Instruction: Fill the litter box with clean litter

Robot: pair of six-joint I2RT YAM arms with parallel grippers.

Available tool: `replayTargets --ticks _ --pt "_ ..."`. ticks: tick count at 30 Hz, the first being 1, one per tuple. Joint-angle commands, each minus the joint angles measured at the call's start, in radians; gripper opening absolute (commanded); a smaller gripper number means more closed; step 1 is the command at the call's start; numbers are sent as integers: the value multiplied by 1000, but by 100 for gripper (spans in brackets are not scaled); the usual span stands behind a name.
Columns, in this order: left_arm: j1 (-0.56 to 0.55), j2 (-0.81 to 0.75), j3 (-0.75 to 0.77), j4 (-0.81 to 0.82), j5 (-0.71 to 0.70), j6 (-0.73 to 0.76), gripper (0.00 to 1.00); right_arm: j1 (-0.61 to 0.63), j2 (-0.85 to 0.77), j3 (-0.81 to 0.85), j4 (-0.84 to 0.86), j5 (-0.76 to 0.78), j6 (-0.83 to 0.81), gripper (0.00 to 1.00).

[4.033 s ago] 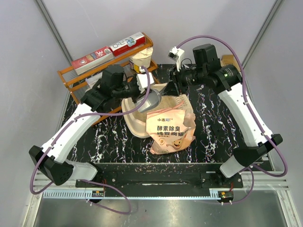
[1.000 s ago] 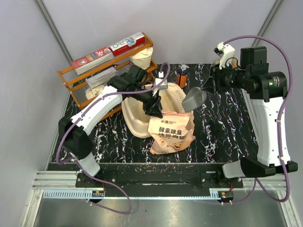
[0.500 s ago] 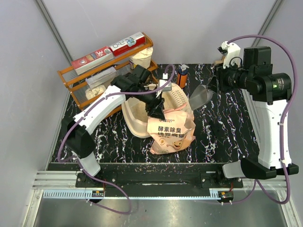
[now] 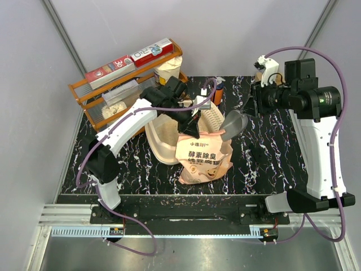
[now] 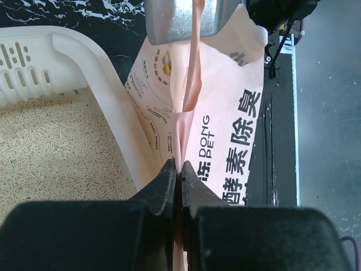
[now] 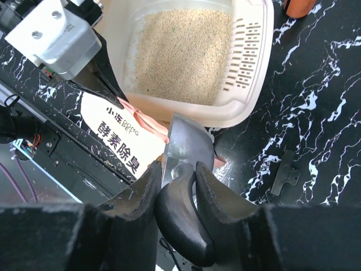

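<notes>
The cream litter box (image 4: 153, 145) lies in the middle of the table, its slotted end (image 6: 245, 48) to the far right. Tan litter (image 6: 186, 51) covers its floor (image 5: 51, 152). The peach-orange litter bag (image 4: 203, 159) stands against the box's near wall (image 5: 104, 90). My left gripper (image 4: 193, 131) is shut on the bag's upper edge (image 5: 189, 96), and its jaws (image 5: 180, 169) pinch the thin pink film. My right gripper (image 4: 248, 110) is shut on the dark handle of a metal scoop (image 6: 189, 144). The scoop (image 4: 232, 123) hangs just right of the bag's top (image 6: 121, 141).
An orange wooden rack (image 4: 113, 93) with boxes on it stands at the back left, a white roll (image 4: 168, 70) beside it. An orange bottle (image 4: 217, 93) stands behind the litter box. A small dark piece (image 6: 285, 169) lies on the black marbled table (image 4: 265, 152).
My left gripper has closed on the bag's upper edge; it was open before. My right arm has brought the scoop to the right.
</notes>
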Motion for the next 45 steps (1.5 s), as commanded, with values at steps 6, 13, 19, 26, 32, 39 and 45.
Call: replayTargets --ticks 6,13,19,26,32,39,45 --pt "-7 -197 -58 84 -36 -48 0 6 -14 31 -131 -4 -12 0" --pt "-6 -278 -124 166 -87 -114 0 6 -12 14 -186 -33 -44 0" --pt "-7 -294 -142 175 -87 -132 0 9 -10 -64 -191 -70 -52 0" --pt "-9 -318 -151 180 -99 -132 0 64 36 -84 -248 -47 -110 0" --pt "-16 -355 -177 224 -119 -170 0 191 16 -174 -194 83 -26 0" --pt "-62 -413 -262 311 -167 -239 0 190 6 -302 -106 216 120 0" --pt "-102 -413 -270 371 -208 -301 0 190 -13 -426 33 258 198 0"
